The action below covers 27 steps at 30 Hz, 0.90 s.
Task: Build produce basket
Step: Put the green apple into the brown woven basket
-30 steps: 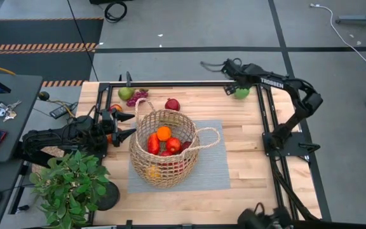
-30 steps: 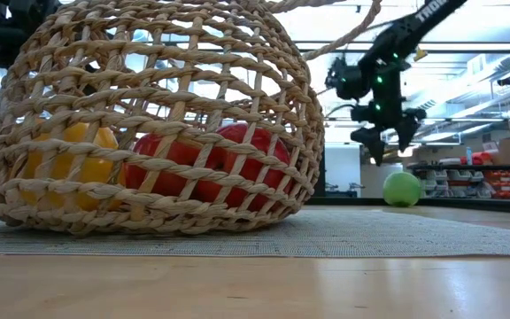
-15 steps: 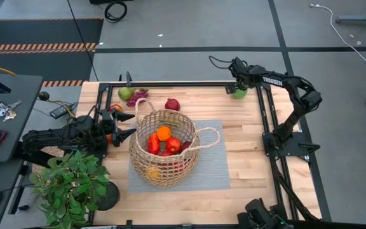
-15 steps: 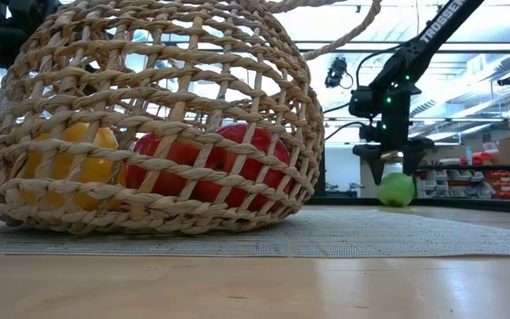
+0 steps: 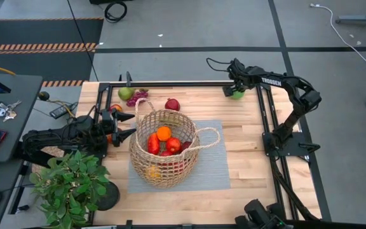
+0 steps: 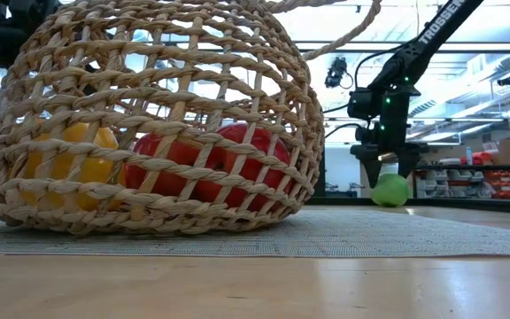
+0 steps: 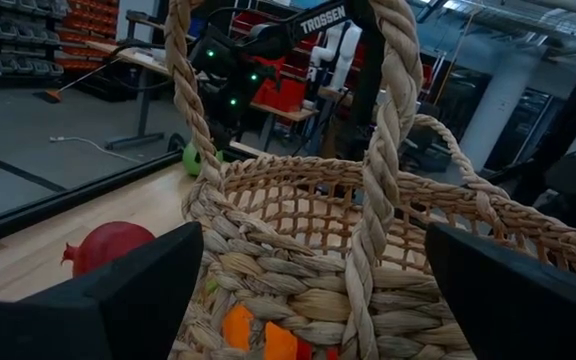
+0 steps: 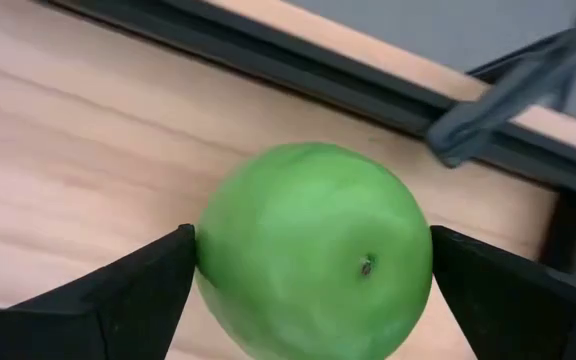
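The woven basket [image 5: 164, 147] stands on a grey mat [image 5: 216, 166] mid-table. It holds red [image 5: 173, 145], orange [image 5: 163, 133] and yellow [image 6: 69, 164] produce. A green apple [image 5: 236, 95] lies on the wood at the far right corner. My right gripper [image 8: 313, 240] points down over it, open, one finger at each side of the apple [image 8: 313, 250]. A green pear [image 5: 126, 93], purple grapes [image 5: 137, 97] and a dark red fruit [image 5: 172, 104] lie at the far left. My left gripper [image 5: 124, 134] waits open and level, just left of the basket [image 7: 368, 220]. My right gripper comes at the green apple from above, slanting down. Its open fingers [image 8: 138, 290] stand beside the apple's two flanks [image 8: 208, 250]. Whether they touch the apple I cannot tell. The apple rests on the table.
A black frame rail [image 5: 262, 114] runs along the table's right and far edges, close behind the apple. A leafy potted plant [image 5: 68, 184] stands at the near left corner. Bare wood [image 5: 246, 159] lies right of the mat.
My right gripper has come down over the green apple, moved a little toward the table's left and tipped more steeply downward. Its fingers now straddle the apple. The apple has shifted slightly toward the table's left.
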Available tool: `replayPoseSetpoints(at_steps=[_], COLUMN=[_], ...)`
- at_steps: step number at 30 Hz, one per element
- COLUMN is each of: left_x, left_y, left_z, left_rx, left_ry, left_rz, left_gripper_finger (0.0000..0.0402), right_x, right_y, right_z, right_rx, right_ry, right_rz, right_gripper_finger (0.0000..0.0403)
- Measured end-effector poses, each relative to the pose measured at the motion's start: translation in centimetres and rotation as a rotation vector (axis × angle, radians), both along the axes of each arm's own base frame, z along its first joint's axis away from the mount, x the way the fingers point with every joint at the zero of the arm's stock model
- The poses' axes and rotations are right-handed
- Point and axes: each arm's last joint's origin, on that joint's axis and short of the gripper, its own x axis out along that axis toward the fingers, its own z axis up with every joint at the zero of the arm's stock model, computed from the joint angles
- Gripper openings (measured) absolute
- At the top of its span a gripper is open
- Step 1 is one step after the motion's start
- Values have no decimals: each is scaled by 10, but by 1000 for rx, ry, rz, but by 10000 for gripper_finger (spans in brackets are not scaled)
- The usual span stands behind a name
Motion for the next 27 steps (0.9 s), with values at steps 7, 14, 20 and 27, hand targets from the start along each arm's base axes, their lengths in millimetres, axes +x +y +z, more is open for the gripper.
replayPoseSetpoints(at_steps=[7,14,20,27], left_x=[0,0,0,0], left_y=[0,0,0,0], left_z=[0,0,0,0], left_rx=[0,0,0,0], left_ry=[0,0,0,0], left_rz=[0,0,0,0], left_gripper_finger=[389,389,389,389], right_x=[1,4,9,18], right_y=[0,-2,3,21], right_z=[0,1,3,19], right_rx=[4,5,80,98], right_ry=[-27,-90,-180,-242], right_rz=[-15,16,78,154], right_gripper_finger=[398,373,341,337])
